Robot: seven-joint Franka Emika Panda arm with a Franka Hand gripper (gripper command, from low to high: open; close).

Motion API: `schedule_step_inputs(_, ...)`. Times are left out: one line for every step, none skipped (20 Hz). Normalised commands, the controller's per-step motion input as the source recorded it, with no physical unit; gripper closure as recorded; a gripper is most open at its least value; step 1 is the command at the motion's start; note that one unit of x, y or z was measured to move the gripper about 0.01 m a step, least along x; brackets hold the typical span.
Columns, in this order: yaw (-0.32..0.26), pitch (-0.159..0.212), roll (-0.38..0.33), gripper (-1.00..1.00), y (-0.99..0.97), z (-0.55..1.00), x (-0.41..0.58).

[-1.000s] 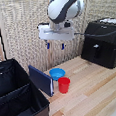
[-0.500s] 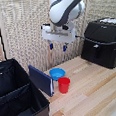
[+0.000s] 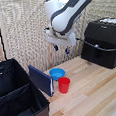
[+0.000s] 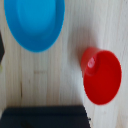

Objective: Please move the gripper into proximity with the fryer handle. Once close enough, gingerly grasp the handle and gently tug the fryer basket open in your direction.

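Note:
My gripper (image 3: 62, 49) hangs from the white arm above the wooden table, its blue-tipped fingers apart and empty. The black air fryer stands at the exterior view's right. Its lower half is the fryer basket (image 3: 102, 55). The fryer handle (image 3: 94, 46) shows only as a thin dark bar on the drawer face and is hard to make out. The gripper is well clear of the fryer, on the exterior view's left of it and higher than the handle. The wrist view shows no fingers and no fryer.
A blue bowl (image 3: 57, 73) (image 4: 35, 22) and a red cup (image 3: 64, 85) (image 4: 102, 75) sit on the table below the gripper. A dark blue board (image 3: 41, 79) leans beside them. A large black fabric crate (image 3: 17, 97) stands at the exterior view's left.
The arm has shifted towards the exterior view's right, nearer the fryer. The gripper stays open and empty. Nothing on the table has moved.

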Motion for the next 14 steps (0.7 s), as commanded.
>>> schedule_step_inputs(0.0,-0.072,-0.374,-1.0,-0.06,0.0,0.103)
schedule_step_inputs(0.0,-0.069,-0.35,-1.0,-0.13,-0.05,0.083)
schedule_step_inputs(0.014,-0.086,-0.331,-1.0,-0.18,-0.07,0.046)
schedule_step_inputs(0.027,-0.097,-0.297,-1.0,-0.21,-0.11,0.051)
schedule_step_inputs(0.037,-0.097,-0.291,-1.0,-0.22,-0.15,0.034)
schedule_step_inputs(0.046,-0.096,-0.289,-1.0,-0.26,-0.18,0.014)
schedule_step_inputs(0.063,-0.095,-0.282,-1.0,-0.27,-0.22,0.009)
schedule_step_inputs(0.076,-0.091,-0.28,-1.0,-0.27,-0.24,0.0)
schedule_step_inputs(0.077,-0.09,-0.271,-1.0,-0.3,-0.25,0.0)
schedule_step_inputs(0.076,-0.084,-0.264,-1.0,-0.33,-0.26,0.0)
schedule_step_inputs(0.073,-0.075,-0.25,-1.0,-0.37,-0.26,0.0)
schedule_step_inputs(0.077,-0.069,-0.237,-1.0,-0.38,-0.25,0.0)
schedule_step_inputs(0.086,-0.062,-0.223,-1.0,-0.4,-0.27,0.0)
schedule_step_inputs(0.096,-0.056,-0.203,-1.0,-0.4,-0.29,0.0)
